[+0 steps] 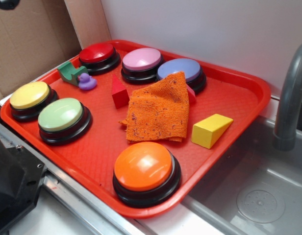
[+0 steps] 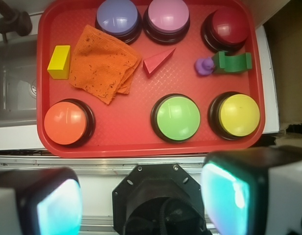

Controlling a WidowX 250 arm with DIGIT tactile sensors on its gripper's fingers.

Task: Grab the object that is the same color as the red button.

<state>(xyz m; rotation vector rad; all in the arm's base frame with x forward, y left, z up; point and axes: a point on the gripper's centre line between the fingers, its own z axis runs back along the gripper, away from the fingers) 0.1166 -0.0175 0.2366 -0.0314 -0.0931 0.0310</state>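
Observation:
The small red wedge block (image 1: 119, 92) (image 2: 157, 60) lies on the red tray (image 1: 224, 103) (image 2: 116, 137), between the pink button and the orange cloth. The dark-red dome button (image 1: 97, 55) (image 2: 229, 25) sits at the tray's back corner. In the wrist view my gripper (image 2: 141, 198) hangs high over the robot base, outside the tray's near edge. Its jaws stand wide apart and hold nothing. Only a bit of the gripper shows in the exterior view, at the top left corner.
Also on the tray: orange cloth (image 1: 158, 108), yellow wedge (image 1: 211, 129), orange button (image 1: 144, 169), green button (image 1: 62, 117), yellow button (image 1: 30, 98), pink button (image 1: 141, 62), blue-violet button (image 1: 182, 72), purple duck (image 1: 86, 82), green piece (image 1: 70, 73). A sink and faucet (image 1: 290, 98) lie beside it.

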